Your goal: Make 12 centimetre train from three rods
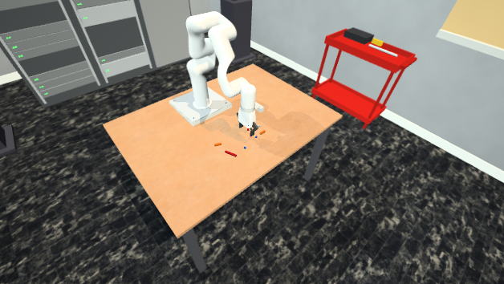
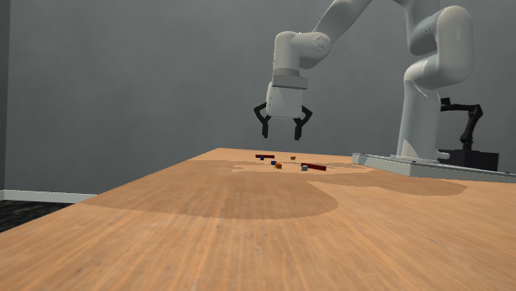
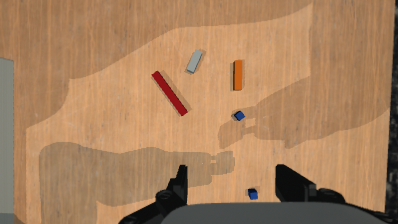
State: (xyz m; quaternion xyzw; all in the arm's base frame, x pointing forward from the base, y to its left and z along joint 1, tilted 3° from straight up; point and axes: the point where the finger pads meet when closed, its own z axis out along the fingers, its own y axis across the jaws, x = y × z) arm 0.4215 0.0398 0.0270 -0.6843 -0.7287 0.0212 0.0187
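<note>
My gripper (image 1: 249, 127) (image 2: 281, 131) hangs open and empty above the table, well clear of the rods. In the wrist view its fingers frame a blue cube (image 3: 253, 193) lying on the table below. Ahead of it lie a second blue cube (image 3: 239, 116), an orange rod (image 3: 238, 75), a grey rod (image 3: 194, 61) and a red rod (image 3: 169, 93), all flat and apart from one another. A second red rod (image 1: 230, 153) and a second orange rod (image 1: 217, 144) lie apart, nearer the table's front, with a blue cube (image 1: 244, 148) beside them.
The arm's grey base plate (image 1: 201, 106) sits at the back of the table, close behind the rods. A red cart (image 1: 361, 76) stands off the table's right side.
</note>
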